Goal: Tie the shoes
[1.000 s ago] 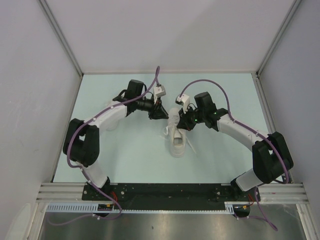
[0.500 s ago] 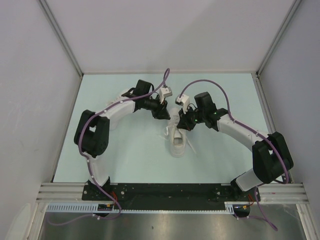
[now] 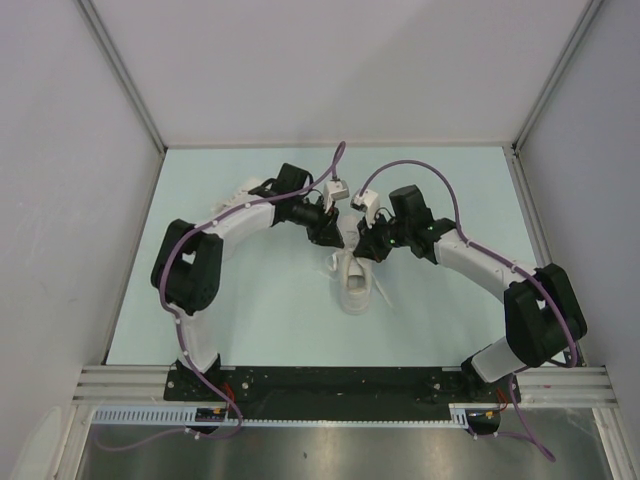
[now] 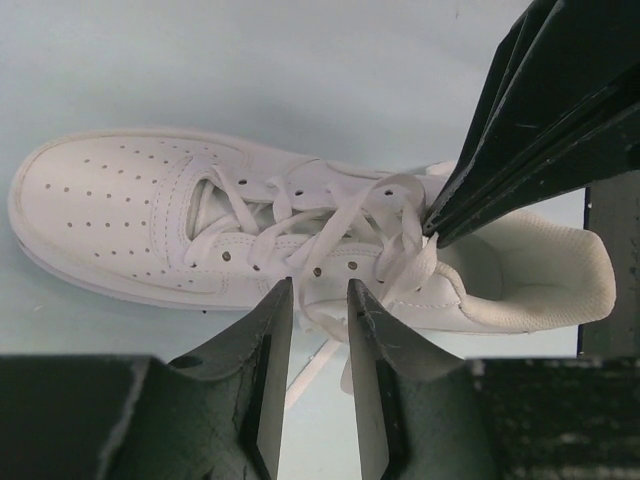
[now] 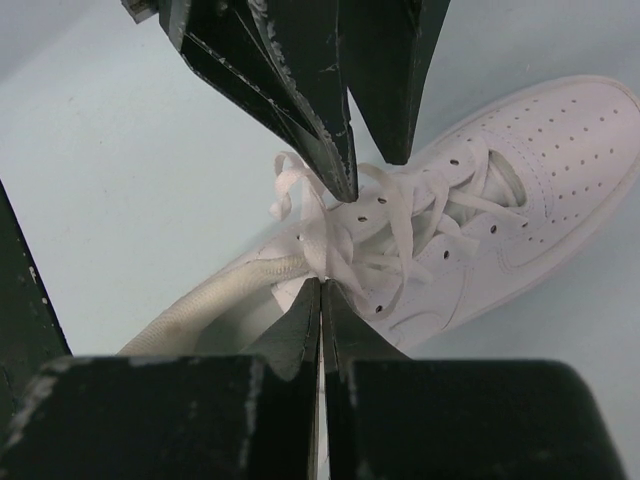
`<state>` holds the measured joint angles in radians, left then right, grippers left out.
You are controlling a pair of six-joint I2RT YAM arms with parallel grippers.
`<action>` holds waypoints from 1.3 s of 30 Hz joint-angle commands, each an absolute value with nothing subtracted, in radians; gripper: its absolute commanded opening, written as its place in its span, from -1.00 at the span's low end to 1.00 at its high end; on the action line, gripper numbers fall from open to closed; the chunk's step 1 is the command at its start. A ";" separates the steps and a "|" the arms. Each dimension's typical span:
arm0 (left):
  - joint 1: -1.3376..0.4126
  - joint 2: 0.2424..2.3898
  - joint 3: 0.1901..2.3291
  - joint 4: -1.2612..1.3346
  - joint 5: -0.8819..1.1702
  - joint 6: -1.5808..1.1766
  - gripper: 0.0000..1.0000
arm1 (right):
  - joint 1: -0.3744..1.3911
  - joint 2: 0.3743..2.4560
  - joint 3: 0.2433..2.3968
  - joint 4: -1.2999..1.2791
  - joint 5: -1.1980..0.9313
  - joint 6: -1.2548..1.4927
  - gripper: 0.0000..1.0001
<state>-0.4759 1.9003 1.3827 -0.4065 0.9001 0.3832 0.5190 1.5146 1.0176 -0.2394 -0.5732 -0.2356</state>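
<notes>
1. One white sneaker [image 3: 356,288] stands sole down on the pale table [image 3: 250,300], near its middle and between the two arms.
2. Its long axis runs near to far. The heel points toward the arm bases and the toe toward the far wall, with the lacing under the grippers.
3. The left gripper [image 4: 318,292] has its jaws a narrow slot apart with nothing clamped. Its tips are over the upper eyelets; contact with the lacing cannot be told.
4. The right gripper [image 5: 321,288] has its jaws pressed together, pinching a lace [image 5: 318,250] at the collar end of the lacing.
5. A loose loop of lace stands up beside the left gripper's fingers, and a free end trails on the table beside the sole.
</notes>
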 commanded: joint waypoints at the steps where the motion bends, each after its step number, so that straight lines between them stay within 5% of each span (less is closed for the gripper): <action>1: -0.480 1.913 1.391 -0.368 0.911 0.376 -0.36 | 0.514 1.476 0.967 -0.157 -0.569 -0.215 -1.00; 16: -0.479 1.927 1.371 -0.376 0.913 0.384 -0.49 | 0.518 1.365 0.819 -0.023 -0.542 -0.239 -1.00; 24: -0.472 1.902 1.368 -0.371 0.965 0.394 -0.99 | 0.546 1.350 0.811 -0.008 -0.483 -0.285 -1.00; 39: -0.457 1.769 1.272 -0.206 0.988 0.279 -1.00 | 0.572 1.302 0.761 0.143 -0.322 -0.351 -1.00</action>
<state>-0.4622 1.8351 1.2861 -0.2729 0.9489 0.3122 0.5739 1.3262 0.7757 0.0513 -0.3836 -0.3103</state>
